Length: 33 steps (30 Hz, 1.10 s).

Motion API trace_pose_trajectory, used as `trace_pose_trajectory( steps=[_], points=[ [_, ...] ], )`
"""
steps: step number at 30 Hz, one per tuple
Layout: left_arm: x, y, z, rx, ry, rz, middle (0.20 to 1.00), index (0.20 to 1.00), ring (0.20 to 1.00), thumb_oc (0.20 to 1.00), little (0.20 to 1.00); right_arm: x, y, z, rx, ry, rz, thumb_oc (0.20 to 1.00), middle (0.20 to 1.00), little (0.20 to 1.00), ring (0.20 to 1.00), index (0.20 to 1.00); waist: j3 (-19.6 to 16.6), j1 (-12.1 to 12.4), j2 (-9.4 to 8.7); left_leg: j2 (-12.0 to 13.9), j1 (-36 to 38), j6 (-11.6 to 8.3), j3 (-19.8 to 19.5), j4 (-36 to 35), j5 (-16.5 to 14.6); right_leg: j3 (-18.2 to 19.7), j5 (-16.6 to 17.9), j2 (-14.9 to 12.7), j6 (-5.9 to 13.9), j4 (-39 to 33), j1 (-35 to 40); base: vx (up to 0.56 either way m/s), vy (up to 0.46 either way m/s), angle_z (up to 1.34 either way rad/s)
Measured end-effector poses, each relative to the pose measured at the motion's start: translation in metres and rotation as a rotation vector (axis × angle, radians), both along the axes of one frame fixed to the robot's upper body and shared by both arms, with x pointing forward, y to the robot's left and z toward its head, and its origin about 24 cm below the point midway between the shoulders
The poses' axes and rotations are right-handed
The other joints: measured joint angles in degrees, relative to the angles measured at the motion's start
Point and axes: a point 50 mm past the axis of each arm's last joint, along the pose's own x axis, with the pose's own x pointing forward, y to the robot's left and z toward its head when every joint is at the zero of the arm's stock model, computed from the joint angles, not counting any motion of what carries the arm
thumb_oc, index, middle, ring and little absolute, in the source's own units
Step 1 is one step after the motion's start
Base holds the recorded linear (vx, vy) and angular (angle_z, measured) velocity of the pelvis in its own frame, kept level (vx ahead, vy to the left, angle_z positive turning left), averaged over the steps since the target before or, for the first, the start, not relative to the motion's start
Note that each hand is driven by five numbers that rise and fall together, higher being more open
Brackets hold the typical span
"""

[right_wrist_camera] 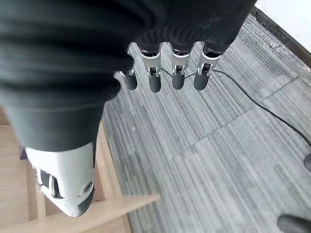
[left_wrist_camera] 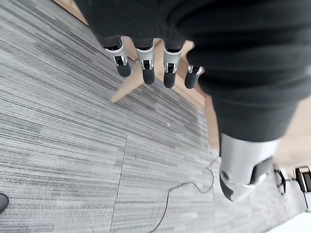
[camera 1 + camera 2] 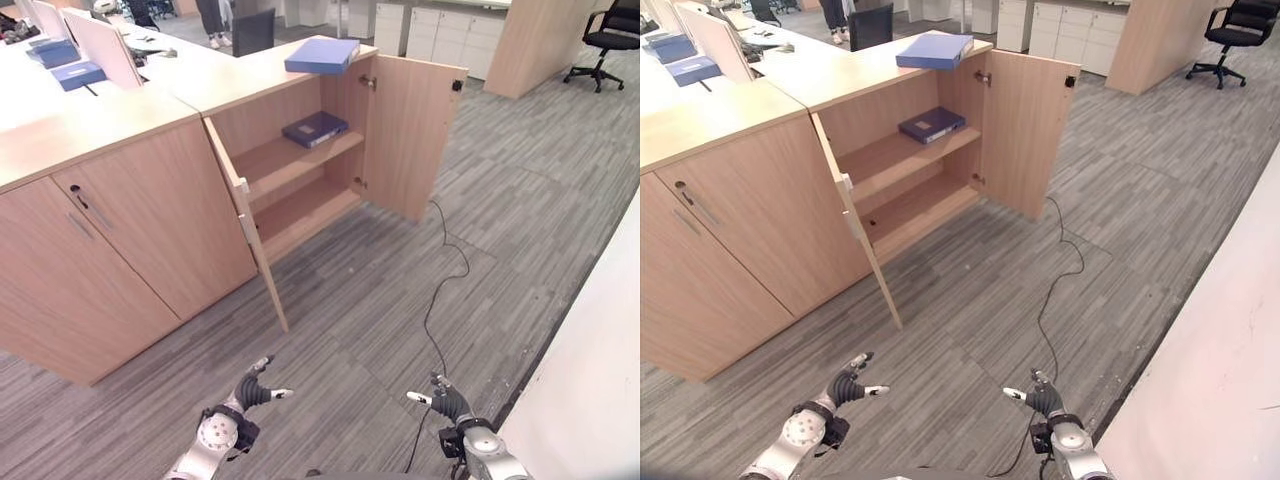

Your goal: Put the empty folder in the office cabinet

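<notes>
Folder, top: light blue folder (image 3: 322, 55), flat and rectangular, lying on the cabinet top with one corner overhanging the front edge above the open compartment.
Folder, top, axis: long axis runs roughly along the front edge of the cabinet top; spine direction cannot be told.
Folder, shelf: dark blue folder (image 3: 315, 128), lying flat on the upper shelf (image 3: 290, 160) of the office cabinet (image 3: 150, 220), towards the back right corner; long axis runs slantwise across the shelf.
Cabinet doors: two open, the left door (image 3: 250, 235) seen edge-on, the right door (image 3: 412, 135) swung wide; lower shelf bare.
Count, folders near cabinet: two. Further blue folders (image 3: 78, 73) lie on the desk at far left.
Left hand (image 3: 252, 390): low over the grey carpet (image 3: 360, 300), fingers (image 2: 147, 70) straight and relaxed, holding nothing.
Right hand (image 3: 440, 400): low over the carpet, well apart from the cabinet, fingers (image 1: 177, 75) extended, holding nothing.
Background: black office chair (image 3: 610, 40) at far right; a person's legs (image 3: 214, 20) beyond the desk.
</notes>
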Motion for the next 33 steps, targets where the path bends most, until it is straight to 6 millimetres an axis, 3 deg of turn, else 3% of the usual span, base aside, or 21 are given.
trace_pose_trajectory(
  steps=[13,15,17,18,19,20,21,22,23,26,27,29,30,31,32,33],
  points=[
    [0.005,-0.005,0.006,-0.046,-0.024,-0.029,1.0,1.0,1.0,1.0,1.0,0.002,0.001,0.001,0.007,-0.002,0.018,1.0,1.0,1.0,1.0,1.0,1.0,0.09,-0.09,0.58,-1.15,-0.7,-0.07,0.82,0.33,0.01,-0.53,0.6,-0.42,0.18,-0.94,0.0,-0.059,0.01],
    [0.01,-0.001,0.009,-0.044,-0.037,-0.013,1.0,1.0,1.0,1.0,1.0,0.008,-0.002,0.004,0.005,-0.02,0.008,1.0,1.0,1.0,1.0,1.0,3.41,1.11,-1.19,0.44,-6.2,-1.88,-0.31,8.07,-0.15,0.05,-0.8,0.36,-0.83,-0.04,-2.71,-0.08,-0.109,0.1],
    [0.02,0.004,0.012,-0.034,-0.048,0.0,1.0,1.0,1.0,1.0,1.0,0.017,-0.004,0.009,0.007,-0.046,0.001,1.0,1.0,1.0,1.0,1.0,5.92,1.2,-3.11,-0.86,-12.29,-4.08,-1.2,17.73,0.81,-0.29,-0.07,-1.19,-2.57,0.52,-3.3,0.05,-0.033,0.17],
    [0.022,0.01,0.01,-0.018,-0.032,0.017,1.0,1.0,1.0,1.0,1.0,0.029,-0.008,0.016,-0.005,-0.081,0.001,1.0,1.0,1.0,1.0,1.0,7.99,2.17,-4.29,-0.41,-18.78,-6.18,-0.43,27.78,1.84,-0.26,0.21,-2.45,-3.68,1.12,-3.77,0.13,-0.021,0.05],
    [0.02,0.012,0.007,-0.016,-0.018,0.024,1.0,1.0,1.0,1.0,1.0,0.03,-0.012,0.019,-0.01,-0.097,-0.015,1.0,1.0,1.0,1.0,1.0,8.23,2.01,-3.71,3.02,-19.98,-6.23,-0.68,30.79,1.6,-0.97,0.28,-1.44,-4.1,0.2,-2.94,0.28,0.01,0.04],
    [0.02,0.011,0.008,-0.018,-0.02,0.022,1.0,1.0,1.0,1.0,1.0,0.031,-0.014,0.022,-0.016,-0.107,-0.018,1.0,1.0,1.0,1.0,1.0,8.25,1.69,-3.35,5.15,-20.81,-6.6,-1.37,30.2,1.76,-0.7,-0.73,-0.78,-4.95,0.7,-2.14,0.47,0.052,0.26],
    [0.025,0.008,0.01,-0.026,-0.036,0.019,1.0,1.0,1.0,1.0,1.0,0.033,-0.02,0.024,-0.025,-0.115,-0.037,1.0,1.0,1.0,1.0,1.0,8.25,2.23,-3.45,4.89,-21.11,-7.53,-1.48,23.5,2.38,0.1,-1.03,-1.21,-5.17,0.76,-2.81,0.46,0.084,0.09],
    [0.028,0.006,0.013,-0.03,-0.052,0.018,1.0,1.0,1.0,1.0,1.0,0.037,-0.022,0.027,-0.036,-0.129,-0.042,1.0,1.0,1.0,1.0,1.0,8.36,3.42,-3.32,4.59,-19.55,-7.57,-2.14,13.18,2.65,1.43,-0.78,-1.41,-4.8,0.44,-3.08,0.49,0.082,-0.08],
    [0.025,0.008,0.009,-0.023,-0.032,0.025,1.0,1.0,1.0,1.0,1.0,0.048,-0.023,0.033,-0.043,-0.158,-0.046,1.0,1.0,1.0,1.0,1.0,8.66,4.27,-2.16,5.17,-19.48,-8.53,-2.49,0.98,4.8,2.02,-1.41,-0.78,-4.0,0.17,-2.32,0.4,0.058,-0.24],
    [0.022,0.011,0.005,-0.014,-0.011,0.036,1.0,1.0,1.0,1.0,1.0,0.058,-0.02,0.038,-0.045,-0.184,-0.038,1.0,1.0,1.0,1.0,1.0,8.92,6.8,-1.51,5.68,-21.55,-9.08,-2.16,0.1,5.51,4.39,-3.35,-0.15,-3.55,0.01,-0.42,0.44,0.127,-0.48],
    [0.019,0.014,0.004,-0.007,-0.002,0.042,1.0,1.0,1.0,1.0,1.0,0.061,-0.018,0.04,-0.044,-0.193,-0.03,1.0,1.0,1.0,1.0,1.0,8.73,8.75,-1.36,5.93,-21.47,-9.05,-2.05,0.48,5.5,6.62,-4.81,-0.18,-2.85,-0.12,1.0,0.37,0.144,-0.89],
    [0.013,0.017,0.002,-0.003,0.009,0.055,1.0,1.0,1.0,1.0,1.0,0.056,-0.017,0.038,-0.04,-0.185,-0.027,1.0,1.0,1.0,1.0,1.0,7.68,8.93,-1.22,5.96,-21.65,-8.59,-1.79,3.23,5.45,7.94,-6.37,-0.79,-1.97,0.0,2.53,0.27,0.133,-0.71],
    [0.005,0.022,-0.002,0.001,0.031,0.076,1.0,1.0,1.0,1.0,1.0,0.048,-0.016,0.032,-0.039,-0.158,-0.023,1.0,1.0,1.0,1.0,1.0,5.7,8.68,-1.66,5.2,-21.33,-5.9,-0.89,5.52,8.35,9.15,-8.49,-2.11,0.17,0.19,4.09,0.3,0.169,-0.66],
    [0.004,0.027,-0.002,0.007,0.029,0.098,1.0,1.0,1.0,1.0,1.0,0.039,-0.011,0.025,-0.029,-0.127,-0.018,1.0,1.0,1.0,1.0,1.0,4.77,8.81,-4.23,3.33,-20.71,-3.52,1.17,5.66,9.87,9.96,-9.58,-4.53,2.33,1.14,4.3,0.36,0.218,-0.56],
    [0.013,0.033,0.004,0.028,0.004,0.103,1.0,1.0,1.0,1.0,1.0,0.034,-0.001,0.02,-0.001,-0.111,-0.018,1.0,1.0,1.0,1.0,1.0,4.03,8.16,-7.79,0.03,-19.38,-0.23,2.9,5.7,8.79,9.59,-9.58,-8.41,3.37,4.42,3.39,0.31,0.192,-0.3],
    [0.021,0.032,0.009,0.028,-0.02,0.097,1.0,1.0,1.0,1.0,1.0,0.035,0.003,0.019,0.01,-0.113,-0.017,1.0,1.0,1.0,1.0,1.0,3.91,7.95,-8.05,-0.69,-18.39,0.69,3.36,5.59,7.46,9.72,-8.64,-9.0,4.94,6.98,2.83,0.26,0.187,-0.2]
  ],
)
